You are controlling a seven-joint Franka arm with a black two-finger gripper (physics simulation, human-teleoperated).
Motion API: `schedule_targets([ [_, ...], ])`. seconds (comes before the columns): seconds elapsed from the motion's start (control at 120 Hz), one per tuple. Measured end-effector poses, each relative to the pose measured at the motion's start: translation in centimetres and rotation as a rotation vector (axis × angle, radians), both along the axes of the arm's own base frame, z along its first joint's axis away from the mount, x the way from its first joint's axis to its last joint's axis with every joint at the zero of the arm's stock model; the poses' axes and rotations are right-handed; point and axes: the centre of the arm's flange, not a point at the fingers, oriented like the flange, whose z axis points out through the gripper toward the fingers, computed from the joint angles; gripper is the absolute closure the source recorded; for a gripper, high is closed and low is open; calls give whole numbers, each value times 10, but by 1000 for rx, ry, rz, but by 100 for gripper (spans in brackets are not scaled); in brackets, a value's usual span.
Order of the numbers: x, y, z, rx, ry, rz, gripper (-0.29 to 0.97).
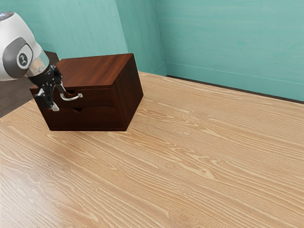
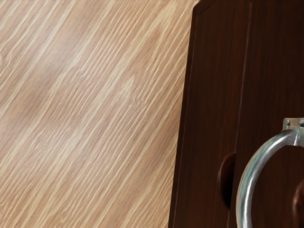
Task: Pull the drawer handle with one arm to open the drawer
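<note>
I have a light wood-grain table (image 1: 190, 156) running across the whole work area, its grain streaking diagonally. One thing sits directly on it: a dark reddish-brown wooden drawer cabinet (image 1: 102, 80). It is box-shaped and stands flat and upright at the far end, toward the exterior view's left, near the table's back edge.

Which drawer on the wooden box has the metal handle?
The upper drawer: it carries the silver loop handle, while the lower drawer has only a small dark notch.

A plain rendered room: teal walls (image 1: 228, 33) (dark skirting (image 1: 237, 89) at their foot) meet in a corner behind a pale wood-grain table (image 1: 199, 161).
</note>
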Motion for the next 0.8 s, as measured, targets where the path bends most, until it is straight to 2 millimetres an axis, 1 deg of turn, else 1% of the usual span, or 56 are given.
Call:
schedule_targets([
  [0.083, 5, 3, -4, 16, -15, 9, 8],
  [0.208, 6, 20, -15, 30, -28, 40, 9],
  [0.292, 9, 24, -20, 35, -35, 49, 9],
  [0.508, 14, 28, -27, 43, -53, 62, 12],
  [0.617, 17, 29, -34, 41, -52, 67, 14],
  [0.8, 19, 28, -41, 35, -46, 70, 17],
])
